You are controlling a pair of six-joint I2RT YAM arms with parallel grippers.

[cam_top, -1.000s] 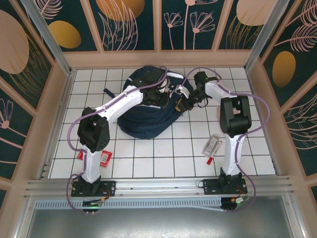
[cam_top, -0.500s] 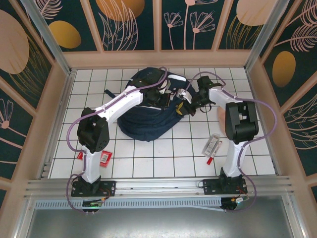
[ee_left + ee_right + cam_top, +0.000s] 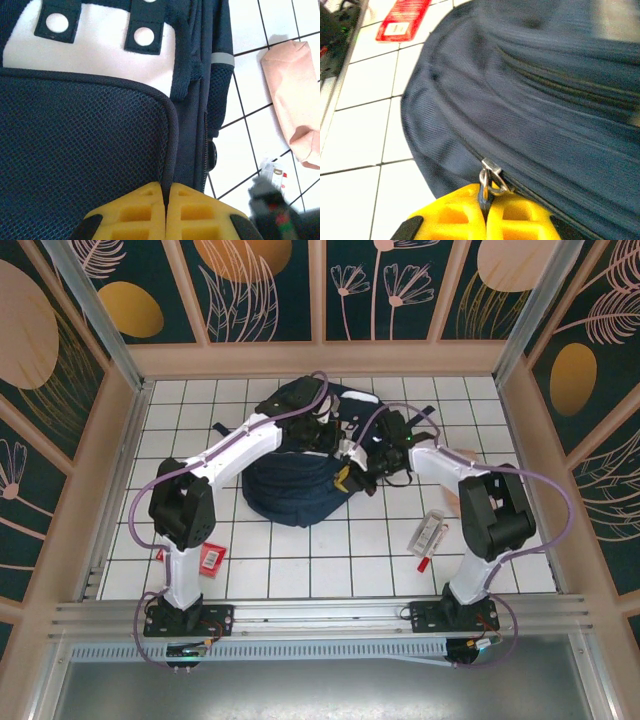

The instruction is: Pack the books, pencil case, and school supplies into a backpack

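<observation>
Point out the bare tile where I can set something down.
Free: near tiles in front of the backpack, between red booklet and packet; far-left tiles between backpack and wall. Crowded: backpack's right side, where left tool and right tool pinch it, and around packet and pen.

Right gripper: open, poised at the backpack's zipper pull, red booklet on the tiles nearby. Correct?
Not open. The right wrist view shows the right gripper shut on the zipper pull of the backpack. The red booklet does lie on the tiles nearby.
</observation>
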